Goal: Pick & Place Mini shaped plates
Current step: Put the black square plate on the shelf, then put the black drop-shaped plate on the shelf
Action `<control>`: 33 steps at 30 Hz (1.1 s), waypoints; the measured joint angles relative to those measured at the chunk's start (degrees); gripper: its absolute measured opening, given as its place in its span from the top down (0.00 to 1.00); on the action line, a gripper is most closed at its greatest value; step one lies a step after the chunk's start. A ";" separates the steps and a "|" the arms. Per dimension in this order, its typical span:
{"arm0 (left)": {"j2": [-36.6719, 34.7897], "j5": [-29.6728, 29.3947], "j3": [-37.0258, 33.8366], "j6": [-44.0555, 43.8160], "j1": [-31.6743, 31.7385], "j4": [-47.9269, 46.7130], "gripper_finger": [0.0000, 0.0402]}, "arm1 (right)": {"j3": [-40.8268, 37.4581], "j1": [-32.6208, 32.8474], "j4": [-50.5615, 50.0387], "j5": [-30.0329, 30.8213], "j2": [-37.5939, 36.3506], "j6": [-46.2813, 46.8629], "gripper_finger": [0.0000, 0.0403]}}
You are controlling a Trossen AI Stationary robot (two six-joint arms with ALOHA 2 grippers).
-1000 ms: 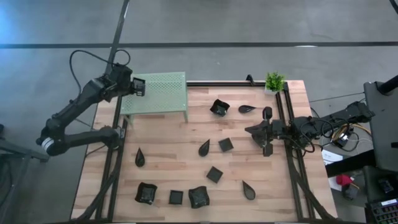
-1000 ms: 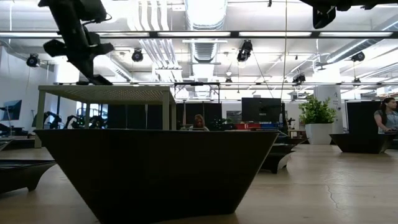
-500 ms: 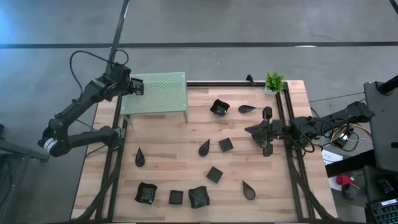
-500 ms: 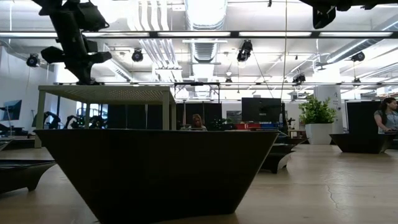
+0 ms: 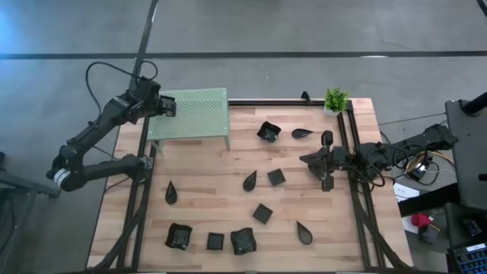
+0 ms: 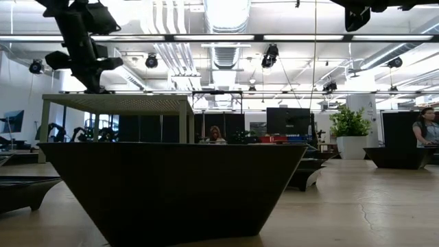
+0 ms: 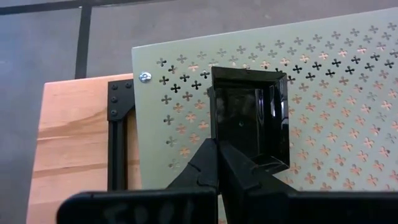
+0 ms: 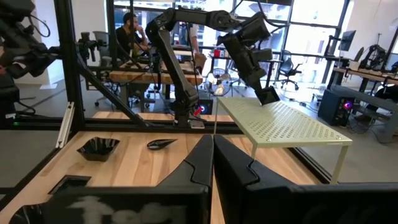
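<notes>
Up in the frame's upper left, the left claw (image 5: 169, 107) is clamped on a square black mini plate (image 7: 250, 118) over the green perforated stand (image 5: 199, 114). The right claw (image 5: 308, 159), fingers together and empty, waits at the right. Other mini plates (image 5: 263, 213) lie scattered across the wooden tabletop (image 5: 205, 190).
</notes>
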 joint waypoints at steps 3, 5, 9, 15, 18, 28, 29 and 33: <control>0.38 -0.75 0.00 -0.22 0.00 0.01 1.00 | 0.01 0.00 0.04 0.01 0.00 0.00 0.98; 0.71 -1.36 0.00 -0.69 0.00 0.01 0.99 | 0.01 0.00 0.07 0.01 0.00 0.07 0.98; 1.19 -2.08 0.00 -0.94 0.00 -0.41 0.94 | 0.02 0.01 0.07 0.01 0.00 0.19 0.98; 1.28 -2.19 0.00 -0.98 0.00 -0.34 0.84 | 0.02 0.00 0.07 0.01 -0.02 0.20 0.98; 1.28 -2.19 0.00 -0.98 0.00 -0.34 0.81 | 0.02 0.00 0.07 0.01 -0.02 0.20 0.98; -1.76 -2.25 3.06 4.05 -0.65 -1.77 0.82 | 0.02 0.01 0.29 0.03 -0.02 1.85 0.98; -2.61 -2.24 3.24 4.15 -1.08 -1.76 0.83 | 0.02 0.01 0.43 0.03 0.00 2.21 0.98; -7.38 -2.21 3.12 5.66 -3.92 -1.34 0.87 | 0.02 -0.01 0.40 0.05 0.16 2.31 0.98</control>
